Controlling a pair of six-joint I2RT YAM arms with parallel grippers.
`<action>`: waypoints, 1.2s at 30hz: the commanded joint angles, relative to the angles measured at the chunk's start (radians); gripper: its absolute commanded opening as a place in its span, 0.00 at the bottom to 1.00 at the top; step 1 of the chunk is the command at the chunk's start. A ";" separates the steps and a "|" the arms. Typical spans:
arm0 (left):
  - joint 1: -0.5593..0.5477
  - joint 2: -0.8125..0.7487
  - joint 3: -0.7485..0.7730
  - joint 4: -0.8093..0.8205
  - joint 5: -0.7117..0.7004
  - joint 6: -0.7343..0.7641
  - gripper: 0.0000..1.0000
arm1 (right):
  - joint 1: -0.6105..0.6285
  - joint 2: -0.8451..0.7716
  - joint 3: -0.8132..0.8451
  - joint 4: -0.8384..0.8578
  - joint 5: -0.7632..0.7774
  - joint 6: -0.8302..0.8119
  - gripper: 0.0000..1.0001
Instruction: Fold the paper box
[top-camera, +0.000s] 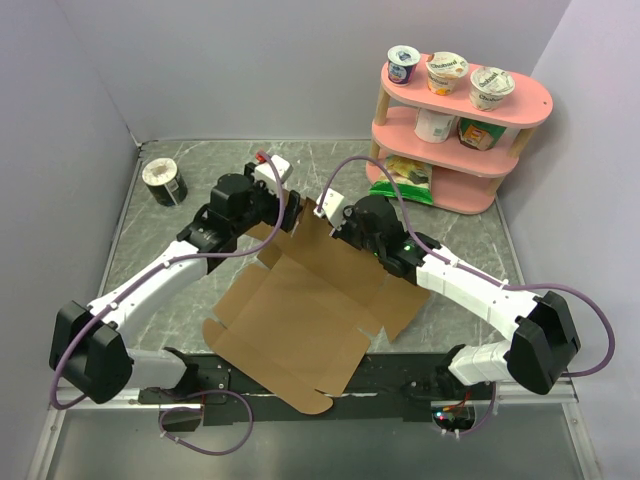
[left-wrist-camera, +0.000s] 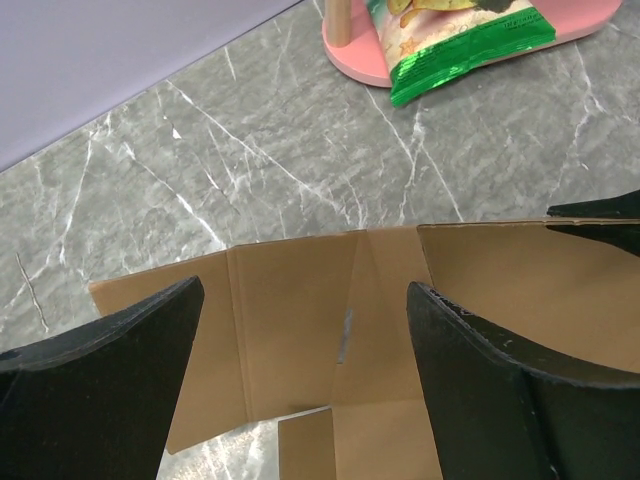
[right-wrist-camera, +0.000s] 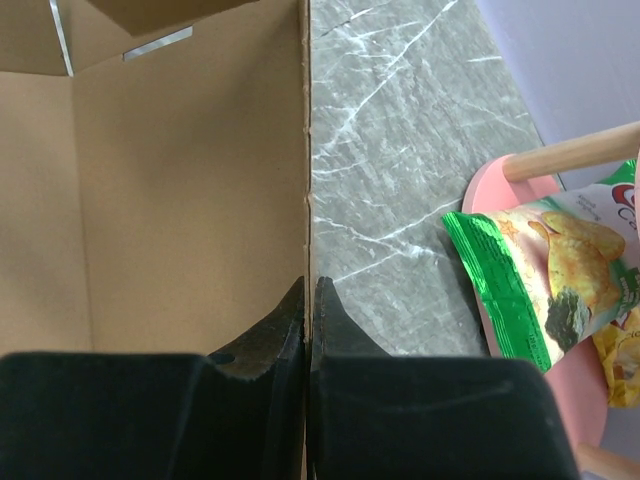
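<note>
From above, the flat brown die-cut cardboard paper box (top-camera: 300, 320) lies in the middle of the grey marbled surface (top-camera: 160, 260). Its nearest flap reaches the near edge, and its far panels are lifted towards the far edge. The left arm runs from its base at the near left corner diagonally to the far middle, bent at the elbow. The left claw (top-camera: 283, 222) is poised at the sheet's far left flaps. The right arm mirrors it from the near right corner, and the right claw (top-camera: 335, 225) is at the raised far panel. A pink wooden three-tier shelf (top-camera: 470, 190) with yogurt cups stands at the far right corner.

In the left wrist view, the two black fingers (left-wrist-camera: 100, 390) stand wide apart above a creased flap, gripping nothing. The cardboard lies below and between them, and whether they touch it cannot be told.

In the right wrist view, the fingers (right-wrist-camera: 265, 345) are pressed together on the upright edge of a cardboard panel, one on each face. A green foil crisp bag (right-wrist-camera: 520, 290) lies on the shelf's lowest tier, beyond bare marble.
</note>
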 joint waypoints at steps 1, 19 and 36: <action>-0.031 0.017 0.020 0.018 0.050 -0.032 0.89 | 0.014 -0.004 0.030 0.013 -0.033 0.026 0.02; 0.087 -0.142 -0.139 0.083 -0.099 -0.236 0.93 | 0.018 0.020 0.019 0.056 0.031 -0.050 0.02; 0.411 -0.340 -0.469 0.368 -0.010 -0.445 0.96 | 0.179 0.071 -0.034 0.266 0.268 -0.293 0.00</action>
